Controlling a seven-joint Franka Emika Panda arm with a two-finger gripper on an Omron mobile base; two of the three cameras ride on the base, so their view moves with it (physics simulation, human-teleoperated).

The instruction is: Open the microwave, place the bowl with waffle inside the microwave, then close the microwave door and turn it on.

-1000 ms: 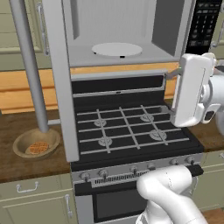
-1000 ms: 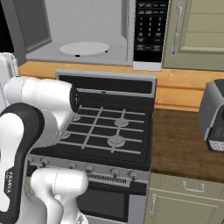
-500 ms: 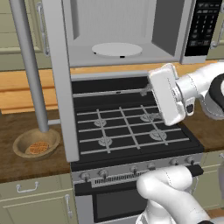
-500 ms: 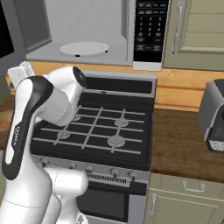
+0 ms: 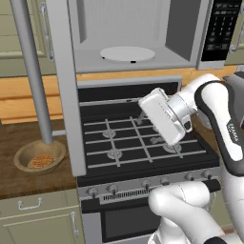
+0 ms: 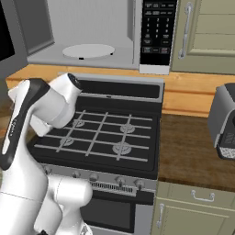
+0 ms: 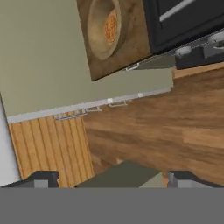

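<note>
The microwave [image 5: 143,28] stands open above the stove, its white turntable plate [image 5: 127,53] bare. Its door [image 5: 62,90] is swung out to the left, edge-on, with the long bar handle [image 5: 31,71] in front. The wooden bowl [image 5: 39,156] with the waffle [image 5: 41,161] sits on the counter left of the stove, under the open door. My gripper [image 5: 142,113] hovers over the stove's middle, well right of the bowl, and faces left and down. In the hand view the gripper [image 7: 113,178] is open and empty, with the bowl [image 7: 101,30] and waffle [image 7: 112,25] far off at the top.
The black gas stove [image 5: 138,143] lies below my hand, its knobs along the front. A grey coffee machine stands on the right counter [image 6: 183,147]. Beige cabinet drawers [image 5: 33,214] sit below the bowl's counter. The open door overhangs the bowl's side.
My hand has swung from the stove's right side leftward and down to over its middle, turning toward the bowl. The jaws stay open. Bowl and door have not moved.
</note>
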